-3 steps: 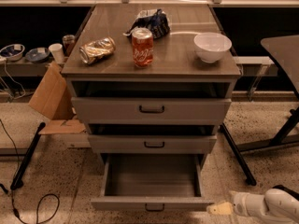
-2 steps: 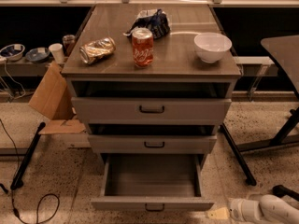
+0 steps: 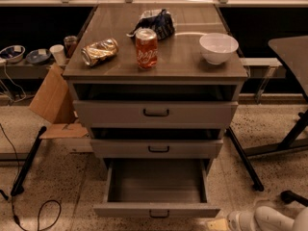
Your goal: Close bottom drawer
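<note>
Floor (image 3: 72, 186): gripper (image 3: 217, 224) beside open bottom drawer (image 3: 156, 209).

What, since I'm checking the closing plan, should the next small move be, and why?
Probably bring the gripper before the handle of the bottom drawer: the drawer stands wide open, and the gripper sits low at picture right, beyond the front's corner.

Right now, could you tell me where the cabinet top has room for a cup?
Room lies between the red can and the white bowl; the back middle is crowded by the dark bag. The open bottom drawer looks bare inside. The gripper sits low by its right corner.
</note>
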Controlling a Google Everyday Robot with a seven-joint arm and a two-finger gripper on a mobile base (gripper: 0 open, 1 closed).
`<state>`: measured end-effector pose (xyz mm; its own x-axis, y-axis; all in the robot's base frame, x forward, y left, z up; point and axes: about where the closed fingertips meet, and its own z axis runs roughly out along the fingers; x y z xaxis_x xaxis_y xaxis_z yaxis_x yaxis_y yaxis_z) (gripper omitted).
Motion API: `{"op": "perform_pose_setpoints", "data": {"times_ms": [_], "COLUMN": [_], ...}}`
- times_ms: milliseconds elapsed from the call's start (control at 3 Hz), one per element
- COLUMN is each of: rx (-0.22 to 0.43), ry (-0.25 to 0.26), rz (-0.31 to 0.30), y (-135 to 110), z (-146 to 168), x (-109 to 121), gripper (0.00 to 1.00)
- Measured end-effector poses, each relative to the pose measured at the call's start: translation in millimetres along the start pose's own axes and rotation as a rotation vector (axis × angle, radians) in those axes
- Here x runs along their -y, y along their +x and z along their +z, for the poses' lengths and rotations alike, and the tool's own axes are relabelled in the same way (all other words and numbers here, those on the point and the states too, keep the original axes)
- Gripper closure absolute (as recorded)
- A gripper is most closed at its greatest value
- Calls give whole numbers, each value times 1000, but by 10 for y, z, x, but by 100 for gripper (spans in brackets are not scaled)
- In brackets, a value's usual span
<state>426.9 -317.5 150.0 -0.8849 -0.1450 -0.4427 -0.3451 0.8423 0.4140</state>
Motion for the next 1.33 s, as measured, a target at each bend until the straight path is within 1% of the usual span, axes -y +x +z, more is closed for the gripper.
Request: {"op": "perform_pose_setpoints", "data": {"times_ms": [333, 667, 1000, 1333], "rx": [-37, -87, -144, -168], "ry": [74, 149, 236, 423], "rz": [42, 62, 93, 151], "y": [32, 41, 158, 213], "z": [247, 547, 799, 914], "x": [20, -168, -347, -223], "gripper": [0, 0, 0, 0]}}
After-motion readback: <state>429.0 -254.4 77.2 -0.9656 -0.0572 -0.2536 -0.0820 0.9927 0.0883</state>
